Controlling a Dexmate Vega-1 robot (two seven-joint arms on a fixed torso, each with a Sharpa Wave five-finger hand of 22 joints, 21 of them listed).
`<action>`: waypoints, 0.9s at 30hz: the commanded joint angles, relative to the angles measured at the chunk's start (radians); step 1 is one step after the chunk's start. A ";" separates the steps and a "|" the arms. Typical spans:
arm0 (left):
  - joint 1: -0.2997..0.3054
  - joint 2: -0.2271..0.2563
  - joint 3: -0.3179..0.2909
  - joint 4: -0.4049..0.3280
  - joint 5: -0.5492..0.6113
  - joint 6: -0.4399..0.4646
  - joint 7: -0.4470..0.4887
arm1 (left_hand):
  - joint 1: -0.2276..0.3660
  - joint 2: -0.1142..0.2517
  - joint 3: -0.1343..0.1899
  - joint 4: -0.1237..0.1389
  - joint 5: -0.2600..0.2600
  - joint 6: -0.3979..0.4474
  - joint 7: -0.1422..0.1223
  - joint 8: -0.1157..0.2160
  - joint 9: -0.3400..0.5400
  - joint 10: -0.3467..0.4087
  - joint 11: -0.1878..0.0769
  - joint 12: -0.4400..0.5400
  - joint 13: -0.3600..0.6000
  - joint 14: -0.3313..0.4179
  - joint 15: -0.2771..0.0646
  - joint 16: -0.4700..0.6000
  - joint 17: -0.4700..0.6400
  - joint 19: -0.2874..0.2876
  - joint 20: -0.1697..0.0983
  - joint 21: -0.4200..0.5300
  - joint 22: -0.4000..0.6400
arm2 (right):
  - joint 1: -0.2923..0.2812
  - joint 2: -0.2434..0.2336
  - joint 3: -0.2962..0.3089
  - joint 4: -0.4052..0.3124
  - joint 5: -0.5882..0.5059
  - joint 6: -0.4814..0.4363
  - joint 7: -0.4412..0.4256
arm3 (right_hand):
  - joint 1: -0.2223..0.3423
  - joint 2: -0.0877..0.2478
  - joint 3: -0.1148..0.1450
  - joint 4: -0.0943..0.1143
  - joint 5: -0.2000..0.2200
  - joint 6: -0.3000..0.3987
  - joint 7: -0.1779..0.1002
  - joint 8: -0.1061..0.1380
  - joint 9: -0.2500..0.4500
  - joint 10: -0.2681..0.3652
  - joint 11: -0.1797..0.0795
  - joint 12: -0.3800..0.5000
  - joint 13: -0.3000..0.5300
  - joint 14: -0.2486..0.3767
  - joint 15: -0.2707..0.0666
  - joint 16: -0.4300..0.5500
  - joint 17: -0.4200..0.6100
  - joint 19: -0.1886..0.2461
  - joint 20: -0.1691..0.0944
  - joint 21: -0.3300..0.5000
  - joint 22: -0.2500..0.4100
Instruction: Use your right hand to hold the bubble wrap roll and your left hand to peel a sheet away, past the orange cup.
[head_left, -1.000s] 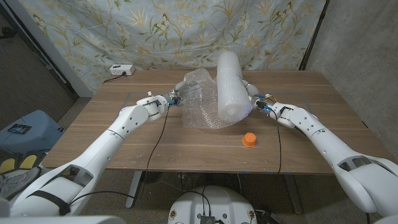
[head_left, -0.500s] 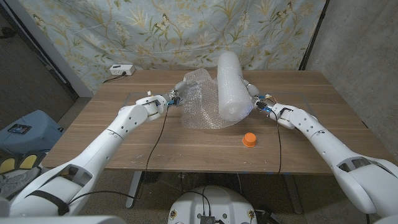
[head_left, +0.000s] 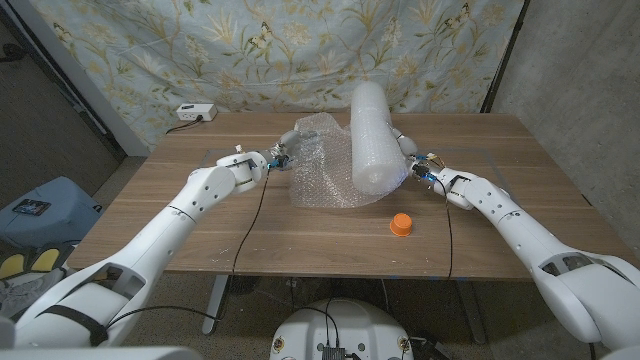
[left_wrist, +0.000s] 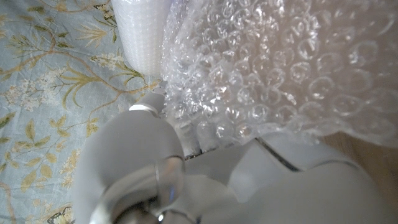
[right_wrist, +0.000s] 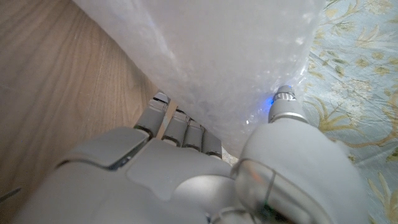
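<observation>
Since a second ago the left hand (head_left: 277, 160) has stayed still, holding the sheet (head_left: 320, 170) beside the bubble wrap roll (head_left: 369, 138), fingers pinching its edge. The right hand (head_left: 412, 158) grips the roll mid-desk (head_left: 200, 230); the orange cup (head_left: 401, 223) stands just in front of the roll.

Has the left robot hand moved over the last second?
No: the left robot hand, holding the sheet, has stayed in place.
</observation>
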 joint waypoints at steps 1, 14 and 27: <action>0.022 0.034 -0.021 -0.055 -0.008 0.028 0.051 | 0.012 -0.001 -0.005 0.002 -0.003 0.029 0.018 -0.004 0.005 0.044 -0.052 0.000 0.003 0.007 0.000 -0.003 0.005 -0.004 -0.003 0.004 0.003 | 0.001 0.016 0.012 0.035 0.007 0.021 0.041 | -0.008 0.001 -0.001 -0.003 0.007 -0.005 -0.003 0.005 0.002 -0.001 -0.001 0.000 0.002 -0.009 0.000 -0.007 0.002 -0.007 -0.003 -0.002 0.005; 0.041 0.064 -0.033 -0.109 -0.028 0.055 0.092 | 0.013 0.000 -0.006 0.003 -0.003 0.029 0.017 -0.007 0.006 0.045 -0.049 -0.002 0.005 0.009 0.002 -0.005 0.005 -0.005 -0.004 0.007 0.003 | 0.012 0.020 0.023 0.069 0.003 0.031 0.068 | -0.011 0.005 -0.004 -0.005 0.009 -0.013 -0.003 0.006 0.000 -0.011 0.001 -0.007 0.004 -0.016 0.004 -0.009 0.001 -0.012 0.000 -0.001 0.005; 0.041 0.073 -0.032 -0.116 -0.039 0.059 0.091 | 0.014 0.000 -0.007 0.003 -0.003 0.030 0.017 -0.009 0.007 0.047 -0.049 -0.002 0.007 0.009 0.002 -0.006 0.006 -0.006 -0.005 0.009 0.003 | 0.008 0.012 0.027 0.076 -0.003 0.023 0.073 | -0.023 0.003 -0.012 -0.004 0.010 -0.035 -0.001 0.002 -0.002 -0.035 0.007 -0.020 0.008 -0.027 0.016 -0.010 0.002 -0.020 0.003 0.000 0.005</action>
